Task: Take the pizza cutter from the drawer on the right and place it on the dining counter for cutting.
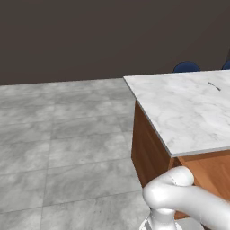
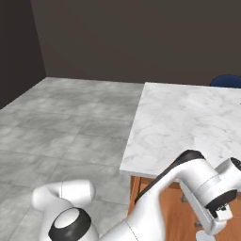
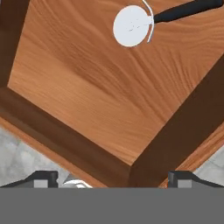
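The drawer [image 3: 100,100] is standing open and the pizza cutter [image 3: 148,22] is lying inside on the wood bottom, at approx. 12 o'clock in the hand view, round blade toward 12, dark handle toward 1. The gripper [image 3: 112,179] is hanging above the drawer's near corner w/ jaws spread wide, holding nothing. The dining counter [image 1: 188,112] w/ its marble top is waiting. So opening is done; reaching, grasping, lifting and placing on the counter are all remaining.
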Controlling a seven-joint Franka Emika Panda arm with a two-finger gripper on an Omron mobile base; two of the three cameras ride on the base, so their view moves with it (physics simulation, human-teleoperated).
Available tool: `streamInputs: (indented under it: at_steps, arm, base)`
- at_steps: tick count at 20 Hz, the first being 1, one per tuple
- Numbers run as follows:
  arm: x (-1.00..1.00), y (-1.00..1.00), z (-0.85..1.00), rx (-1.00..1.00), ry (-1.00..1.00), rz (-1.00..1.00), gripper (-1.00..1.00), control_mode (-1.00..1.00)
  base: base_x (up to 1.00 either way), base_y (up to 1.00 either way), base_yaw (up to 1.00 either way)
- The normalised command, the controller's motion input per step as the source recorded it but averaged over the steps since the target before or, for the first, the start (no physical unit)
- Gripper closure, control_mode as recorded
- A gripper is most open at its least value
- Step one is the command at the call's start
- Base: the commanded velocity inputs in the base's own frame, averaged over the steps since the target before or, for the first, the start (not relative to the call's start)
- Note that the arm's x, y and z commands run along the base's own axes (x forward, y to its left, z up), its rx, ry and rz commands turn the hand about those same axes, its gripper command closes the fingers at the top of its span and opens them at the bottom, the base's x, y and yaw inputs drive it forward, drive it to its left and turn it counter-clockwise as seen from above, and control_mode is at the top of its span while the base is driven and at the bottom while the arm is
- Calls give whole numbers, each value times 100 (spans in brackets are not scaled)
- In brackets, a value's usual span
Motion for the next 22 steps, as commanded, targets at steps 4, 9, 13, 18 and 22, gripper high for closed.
streamInputs:
  at_steps: [4, 9, 13, 18, 22]
  arm:
    - [54, -37, -26, 0, 8, 17, -100, -100]
    - [15, -63, -30, 0, 2, 26, -100, -100]
    - [0, -73, -31, 0, 0, 37, -100, -100]
    - [-7, -68, -29, -1, 0, 40, -100, -100]
    - [-1, -53, -41, -1, -2, 41, -100, -100]
  base:
    - [0, 0, 0]
    - [0, 0, 0]
    - [0, 0, 0]
    - [0, 0, 0]
    - [0, 0, 0]
